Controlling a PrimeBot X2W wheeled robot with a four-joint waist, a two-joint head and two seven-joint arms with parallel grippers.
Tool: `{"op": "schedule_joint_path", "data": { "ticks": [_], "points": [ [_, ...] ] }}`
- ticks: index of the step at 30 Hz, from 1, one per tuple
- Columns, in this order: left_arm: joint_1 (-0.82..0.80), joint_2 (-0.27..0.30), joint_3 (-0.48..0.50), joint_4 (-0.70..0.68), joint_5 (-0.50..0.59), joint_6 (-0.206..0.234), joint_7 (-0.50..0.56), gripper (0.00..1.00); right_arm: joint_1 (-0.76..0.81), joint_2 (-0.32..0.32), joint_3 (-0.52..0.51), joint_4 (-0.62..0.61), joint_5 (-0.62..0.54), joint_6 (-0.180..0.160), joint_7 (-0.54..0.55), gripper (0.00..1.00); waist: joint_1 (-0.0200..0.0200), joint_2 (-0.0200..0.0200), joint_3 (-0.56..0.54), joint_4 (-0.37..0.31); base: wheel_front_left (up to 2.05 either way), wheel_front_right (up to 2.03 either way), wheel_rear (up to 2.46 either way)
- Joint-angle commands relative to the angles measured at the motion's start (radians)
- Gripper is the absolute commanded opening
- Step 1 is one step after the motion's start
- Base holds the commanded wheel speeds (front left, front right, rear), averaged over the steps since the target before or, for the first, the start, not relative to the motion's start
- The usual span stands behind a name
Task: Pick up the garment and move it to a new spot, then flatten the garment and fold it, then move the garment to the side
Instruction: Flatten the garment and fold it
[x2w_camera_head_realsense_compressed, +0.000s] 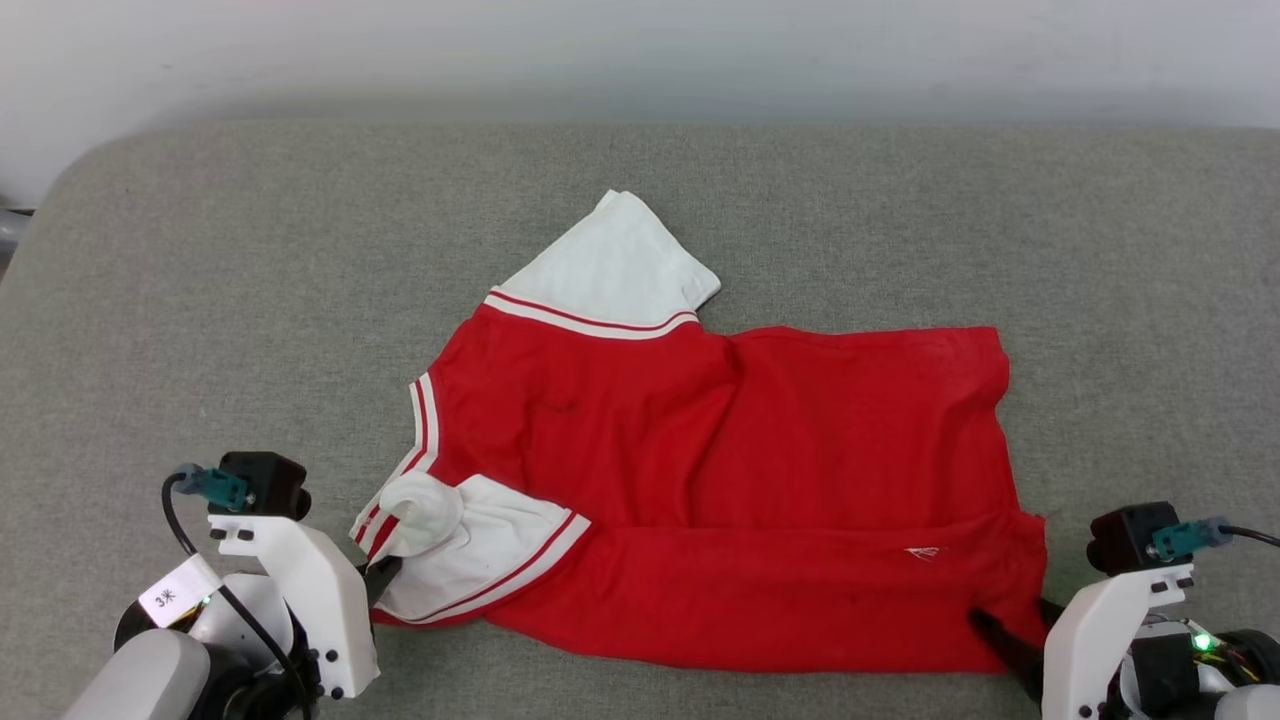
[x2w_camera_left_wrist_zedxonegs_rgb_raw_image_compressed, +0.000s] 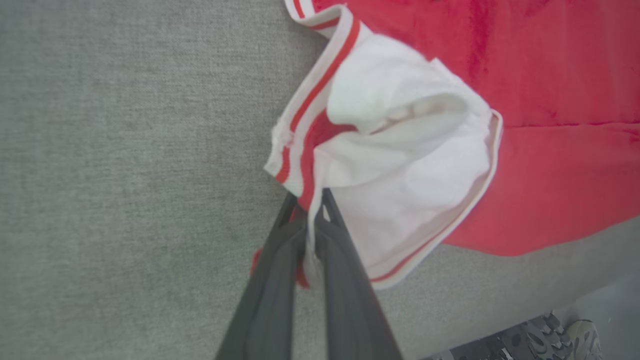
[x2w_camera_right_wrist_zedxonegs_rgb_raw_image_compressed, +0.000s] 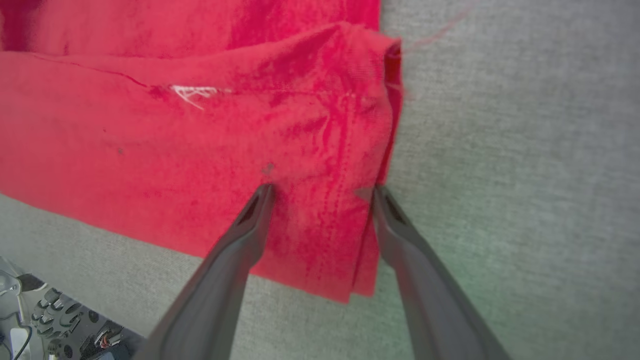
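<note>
Pinched together at the bottom of the left wrist view, the left gripper (x2w_camera_left_wrist_zedxonegs_rgb_raw_image_compressed: 306, 200) has its two dark fingers clamped on the garment (x2w_camera_head_realsense_compressed: 760, 440), biting the red-and-white striped trim at the edge of the near sleeve (x2w_camera_left_wrist_zedxonegs_rgb_raw_image_compressed: 400, 150), with a sliver of cloth showing between the jaws. That sleeve is bunched and curled over itself just beyond the fingertips. The right gripper (x2w_camera_right_wrist_zedxonegs_rgb_raw_image_compressed: 320, 192) stands spread wide at the garment's near right corner: one finger lies over the red cloth, the other sits right at the doubled side edge, and the frames do not settle whether the tips press the fabric or hover just above it; nothing is gripped between them. The shirt lies sideways across the middle of the grey padded surface (x2w_camera_head_realsense_compressed: 200, 300), neck end toward the robot's left and hem toward its right. A long strip along the near side looks turned up over the body, and the far sleeve (x2w_camera_head_realsense_compressed: 615, 260) splays out white on the far side. By my reading the relocation and rough flattening are done and a first lengthwise fold is in hand; tucking the sleeves, the far-side and crosswise folds, and the final shift aside are left.
</note>
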Motion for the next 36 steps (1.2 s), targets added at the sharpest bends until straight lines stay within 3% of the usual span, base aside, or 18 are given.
{"op": "schedule_joint_path", "data": {
  "ticks": [1, 2, 3, 5, 6, 12, 21, 29, 32, 35, 36],
  "points": [
    [-0.005, -0.005, -0.001, 0.001, -0.001, 0.001, -0.007, 0.00, 0.000, 0.001, 0.018, 0.027, 0.001, -0.001, 0.015, 1.00, 0.0000, 0.0000, 0.011, 0.004, 0.00, 0.00, 0.00],
    [-0.006, -0.005, -0.001, 0.002, 0.000, 0.000, -0.009, 0.00, 0.003, 0.005, 0.034, 0.045, 0.013, -0.001, 0.032, 1.00, 0.0000, 0.0000, 0.015, 0.005, 0.00, 0.00, 0.00],
    [-0.006, -0.008, -0.002, 0.002, -0.001, -0.001, -0.011, 0.00, 0.009, 0.012, 0.047, 0.057, 0.022, -0.001, 0.044, 0.81, 0.0000, 0.0000, 0.019, 0.006, 0.00, 0.00, 0.00],
    [-0.004, -0.010, -0.002, 0.001, -0.001, 0.001, -0.016, 0.00, 0.006, 0.015, 0.071, 0.075, 0.037, 0.001, 0.057, 0.20, 0.0000, 0.0000, 0.024, 0.006, 0.00, 0.00, 0.00],
    [-0.002, -0.011, -0.002, 0.002, -0.001, 0.002, -0.017, 0.00, 0.003, 0.017, 0.079, 0.080, 0.045, 0.001, 0.059, 0.00, 0.0000, 0.0000, 0.025, 0.005, 0.00, 0.00, 0.00],
    [0.011, -0.008, -0.002, -0.005, 0.008, 0.006, -0.034, 0.00, -0.034, -0.019, 0.080, 0.060, 0.052, -0.001, 0.019, 0.00, 0.0000, 0.0000, 0.002, -0.001, 0.00, 0.00, 0.00],
    [0.103, 0.023, 0.000, -0.027, 0.001, 0.026, -0.036, 0.00, 0.024, -0.043, 0.066, 0.002, 0.062, -0.001, 0.007, 0.00, 0.0000, 0.0000, -0.129, -0.015, 0.00, 0.00, 0.00],
    [0.237, 0.058, 0.010, -0.069, -0.031, 0.074, -0.006, 0.00, 0.154, -0.023, 0.033, -0.037, 0.078, -0.001, 0.027, 0.00, 0.0000, 0.0000, -0.213, -0.015, 0.00, 0.00, 0.00],
    [0.305, 0.052, 0.010, -0.081, -0.056, 0.090, -0.001, 0.00, 0.217, -0.009, 0.003, -0.053, 0.067, -0.001, 0.035, 0.00, 0.0000, 0.0000, -0.227, -0.016, 0.00, 0.00, 0.00],
    [0.314, 0.030, -0.004, -0.056, -0.064, 0.077, -0.015, 0.00, 0.231, 0.005, -0.014, -0.041, 0.053, -0.001, 0.009, 0.00, 0.0000, 0.0000, -0.226, -0.016, 0.00, 0.00, 0.00],
    [0.304, 0.017, -0.005, -0.043, -0.060, 0.077, -0.029, 0.00, 0.233, 0.010, -0.019, -0.033, 0.049, -0.001, -0.001, 0.11, 0.0000, 0.0000, -0.225, -0.016, 0.00, 0.00, 0.00]
  ]
}}
